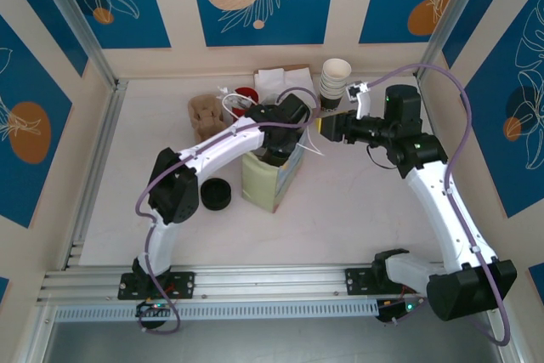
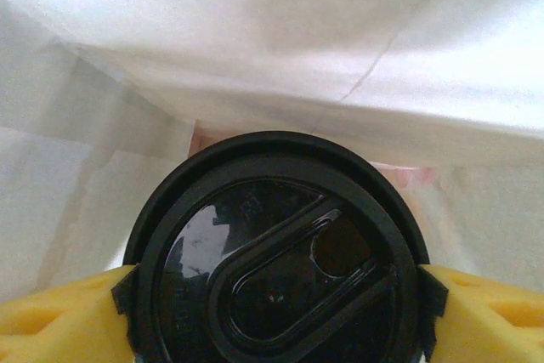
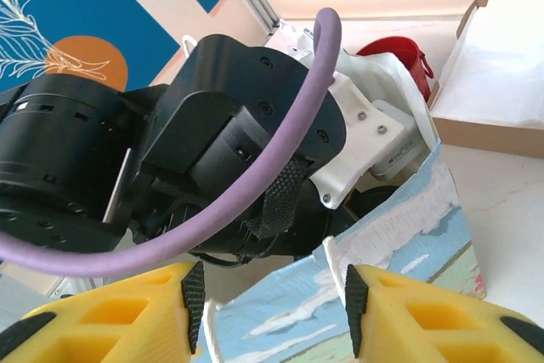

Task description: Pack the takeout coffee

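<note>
While the left gripper sat down inside the paper bag mid-table with jaws open around the lid of the takeout coffee, the right gripper straddled the bag's far-right rim, couldn't tell if pinching.

A takeout coffee cup, capped with a round glossy black plastic lid, stands upright inside the white-lined paper bag, sip opening facing up, its sides hidden.
</note>
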Controlling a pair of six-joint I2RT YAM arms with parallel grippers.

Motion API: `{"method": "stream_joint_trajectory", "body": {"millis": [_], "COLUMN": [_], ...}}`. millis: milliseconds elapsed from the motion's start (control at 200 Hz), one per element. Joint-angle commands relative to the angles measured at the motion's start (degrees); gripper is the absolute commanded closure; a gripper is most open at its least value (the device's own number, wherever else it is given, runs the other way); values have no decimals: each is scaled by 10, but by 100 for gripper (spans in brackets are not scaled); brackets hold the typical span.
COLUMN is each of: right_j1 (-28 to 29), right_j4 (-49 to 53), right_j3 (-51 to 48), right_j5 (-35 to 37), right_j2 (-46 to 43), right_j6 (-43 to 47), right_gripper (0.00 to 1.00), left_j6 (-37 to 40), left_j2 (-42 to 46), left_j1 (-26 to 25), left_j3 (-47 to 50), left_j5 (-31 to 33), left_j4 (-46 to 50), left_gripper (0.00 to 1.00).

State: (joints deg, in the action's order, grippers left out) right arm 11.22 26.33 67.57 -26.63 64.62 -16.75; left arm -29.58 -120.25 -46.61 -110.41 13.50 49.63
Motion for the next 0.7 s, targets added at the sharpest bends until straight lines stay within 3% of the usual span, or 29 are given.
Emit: {"method": "stream_joint_trajectory", "body": {"millis": [0, 120, 285, 695], "right_j1": [12, 22, 39, 93], "right_j4": [-13, -3, 7, 122], "right_j3": [2, 12, 16, 80], "right_j5": [38, 83, 141, 219], "right_j2": [21, 38, 50, 105], "right_j6": [-68, -133, -193, -151], "right_gripper": [48, 45, 41, 41], "left_j6": [2, 5, 1, -11], "left_j2": [-18, -14, -6, 0], "left_j1": [6, 6, 6, 6], "left_j3": [-19, -32, -40, -50], "left_j5": [-20, -26, -18, -10], "left_j4": [45, 49, 52, 63], "left_gripper": [12, 5, 3, 0]}}
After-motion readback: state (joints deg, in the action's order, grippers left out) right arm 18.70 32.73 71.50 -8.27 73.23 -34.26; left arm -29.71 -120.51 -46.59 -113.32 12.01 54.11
